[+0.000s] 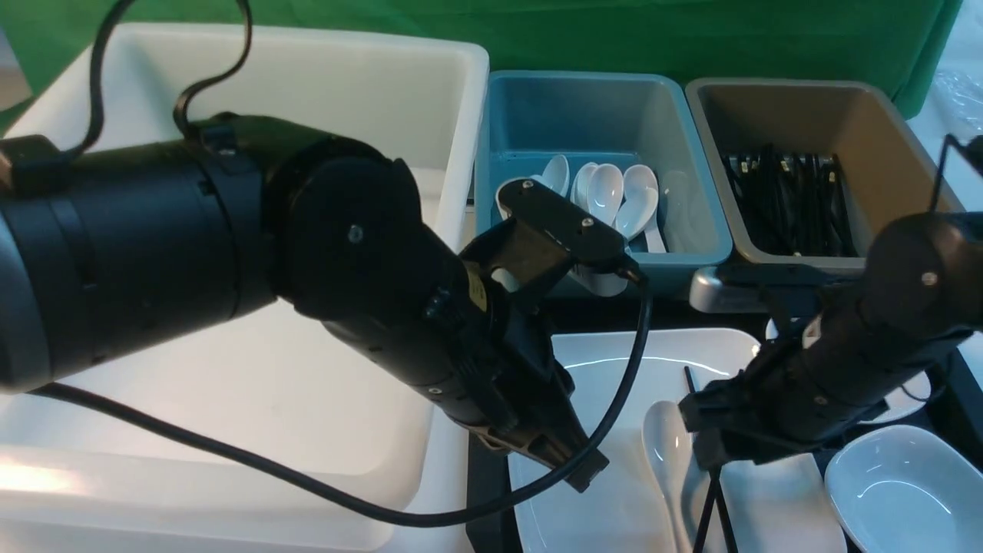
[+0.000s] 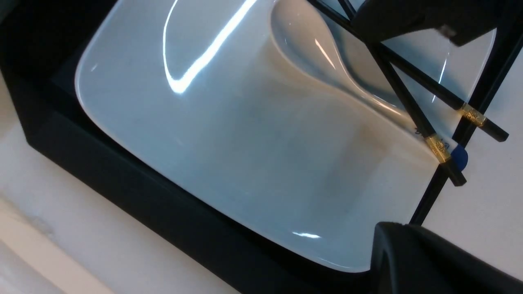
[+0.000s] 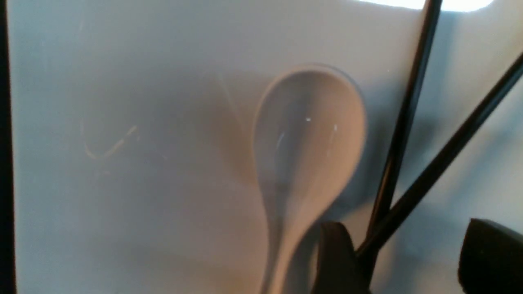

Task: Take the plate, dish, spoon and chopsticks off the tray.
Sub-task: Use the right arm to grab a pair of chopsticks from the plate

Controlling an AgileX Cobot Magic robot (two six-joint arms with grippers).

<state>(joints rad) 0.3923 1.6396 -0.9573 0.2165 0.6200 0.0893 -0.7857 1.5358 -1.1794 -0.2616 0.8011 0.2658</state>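
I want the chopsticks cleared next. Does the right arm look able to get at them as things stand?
Probably yes. The right gripper hangs over the chopsticks, jaws open with the crossed sticks between them. The spoon lies alongside on the plate, not atop them.

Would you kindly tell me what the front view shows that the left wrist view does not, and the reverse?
Only the front view: the white tub, the blue bin of spare spoons, the tan bin of black sticks, and a small dish right of the plate.
Only the left wrist view: gold bands near the chopsticks' ends, which reach past the plate's edge.
Both: the plate on the tray, the spoon lying on it, and the crossed chopsticks beside the spoon.
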